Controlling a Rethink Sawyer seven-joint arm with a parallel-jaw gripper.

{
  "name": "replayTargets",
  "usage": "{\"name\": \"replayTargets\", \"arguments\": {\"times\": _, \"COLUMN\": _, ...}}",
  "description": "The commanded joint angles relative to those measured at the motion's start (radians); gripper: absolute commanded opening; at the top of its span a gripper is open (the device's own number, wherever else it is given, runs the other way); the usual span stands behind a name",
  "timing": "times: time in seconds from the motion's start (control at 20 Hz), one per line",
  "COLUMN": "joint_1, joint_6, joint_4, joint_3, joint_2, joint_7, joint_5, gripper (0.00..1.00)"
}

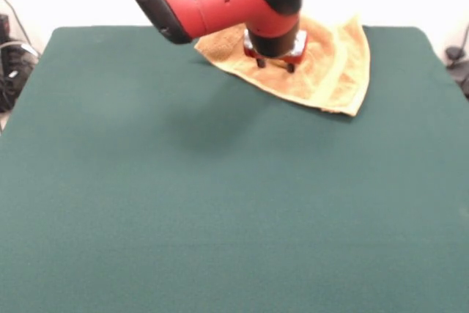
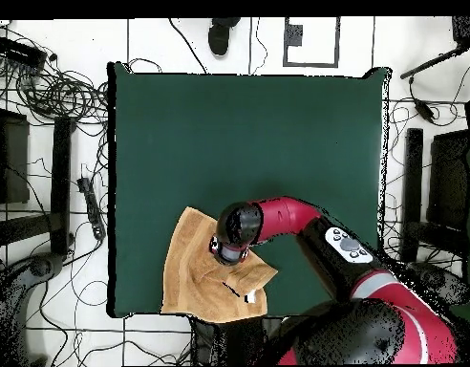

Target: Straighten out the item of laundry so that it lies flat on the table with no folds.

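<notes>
Orange-tan towel (image 1: 326,64), partly folded, lies at the robot-side edge of the green desk (image 1: 220,203), w/ the red arm's hand (image 1: 275,65) low over its middle, two finger tips wide apart, holding nothing; rest of desk is open.

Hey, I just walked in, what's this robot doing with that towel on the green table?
The red Sawyer arm has its gripper down on an orange-tan towel near the robot's edge of the green table. The two fingertips stand wide apart, at or just above the cloth. The towel is not flat yet: the overhead view shows a corner folded over on top of it.
</notes>
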Motion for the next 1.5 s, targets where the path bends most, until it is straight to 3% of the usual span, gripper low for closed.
{"name": "replayTargets", "arguments": {"times": 0.05, "joint_1": -0.062, "joint_6": -0.12, "joint_4": -0.229, "joint_3": 0.048, "joint_2": 0.124, "joint_7": -0.474, "joint_5": -0.243, "gripper": 1.0}}
{"name": "replayTargets", "arguments": {"times": 0.3, "joint_1": -0.1, "joint_6": -0.023, "joint_4": -0.274, "joint_3": 0.09, "joint_2": 0.138, "joint_7": -0.554, "joint_5": -0.256, "gripper": 1.0}}
{"name": "replayTargets", "arguments": {"times": 0.6, "joint_1": -0.133, "joint_6": 0.005, "joint_4": -0.294, "joint_3": 0.124, "joint_2": 0.15, "joint_7": -0.588, "joint_5": -0.291, "gripper": 1.0}}
{"name": "replayTargets", "arguments": {"times": 0.9, "joint_1": -0.123, "joint_6": 0.096, "joint_4": -0.324, "joint_3": 0.136, "joint_2": 0.124, "joint_7": -0.618, "joint_5": -0.305, "gripper": 1.0}}
{"name": "replayTargets", "arguments": {"times": 1.5, "joint_1": -0.107, "joint_6": 0.108, "joint_4": -0.17, "joint_3": 0.109, "joint_2": -0.061, "joint_7": -0.421, "joint_5": -0.281, "gripper": 1.0}}
